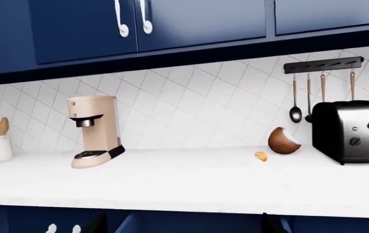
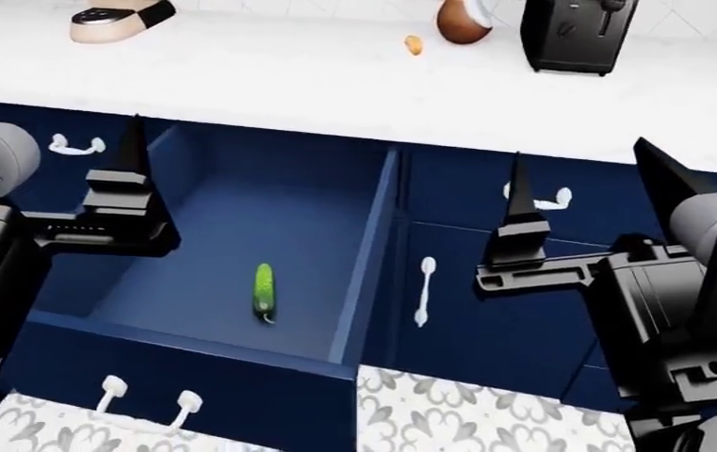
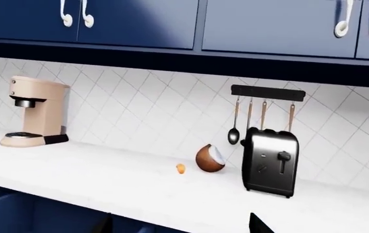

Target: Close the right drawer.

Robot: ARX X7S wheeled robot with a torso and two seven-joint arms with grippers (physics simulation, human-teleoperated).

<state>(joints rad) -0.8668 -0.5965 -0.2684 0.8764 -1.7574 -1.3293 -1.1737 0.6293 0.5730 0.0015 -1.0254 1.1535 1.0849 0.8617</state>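
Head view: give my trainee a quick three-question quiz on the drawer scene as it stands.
1. True or false: the left drawer is pulled open.
2. What lies inside it? A) a spoon B) a cucumber C) nothing
3. Fill in: on the counter, the halved coconut sits just beside the black ____.

Key:
1. True. Its navy interior is exposed below the counter edge, and its white handle shows at the near front panel.
2. B.
3. Toaster.

The left gripper and right gripper both hang in front of the cabinets and neither one holds anything.
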